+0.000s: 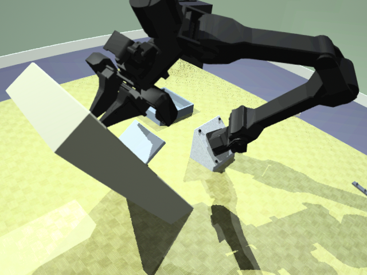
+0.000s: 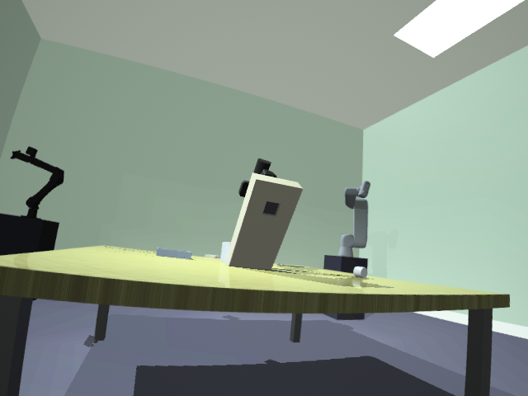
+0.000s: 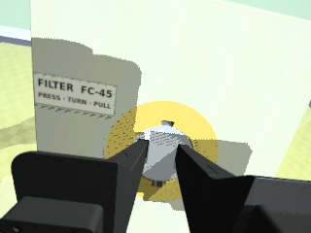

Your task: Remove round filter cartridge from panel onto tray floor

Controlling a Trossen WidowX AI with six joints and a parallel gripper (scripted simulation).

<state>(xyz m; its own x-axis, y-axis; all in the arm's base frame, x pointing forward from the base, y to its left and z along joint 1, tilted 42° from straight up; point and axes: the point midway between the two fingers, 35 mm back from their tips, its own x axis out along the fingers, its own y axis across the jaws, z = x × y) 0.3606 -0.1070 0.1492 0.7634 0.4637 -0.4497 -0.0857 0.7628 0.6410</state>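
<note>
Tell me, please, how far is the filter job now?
Done: the gripper has reached the panel. In hand: its fingers sit at the grey cartridge inside the yellow ring. Left: extracting it, laying it in the tray, releasing, backing away.

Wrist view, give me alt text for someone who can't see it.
The hand has its two dark fingers set at the slots of a round grey cartridge, ringed in yellow, in a pale panel. A label at upper left reads "FILTER FC-45, PRESS TURN PULL".
</note>
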